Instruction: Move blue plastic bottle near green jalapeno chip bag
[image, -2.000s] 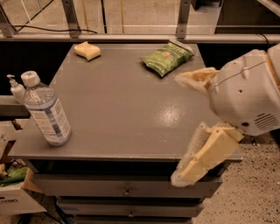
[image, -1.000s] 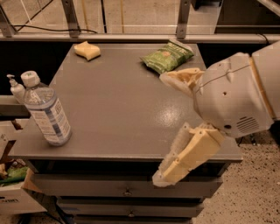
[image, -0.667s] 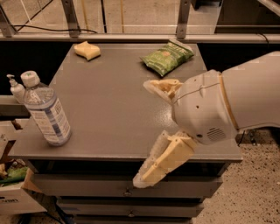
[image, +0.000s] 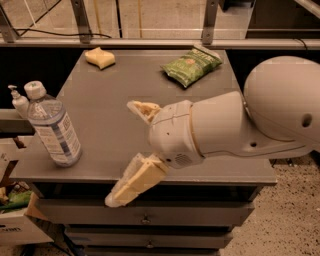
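The grey desk (image: 105, 95) stands over drawers (image: 200, 214), with speckled floor (image: 295, 210) at the right. The blue plastic bottle (image: 52, 127) stands at the desk's front left, well apart from the green jalapeno chip bag (image: 191, 64) at the back right. The pincer (image: 121, 153) hovers mid-desk, fingers spread wide and empty. The bottle partly hides a pump dispenser (image: 19, 101).

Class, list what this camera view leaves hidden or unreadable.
Pump dispenser: partly hidden behind the water bottle.
Table: right front hidden under the arm, whose open pincer is by the front edge.
Chip bag: print too small to read.
Box: cut off by the left edge.
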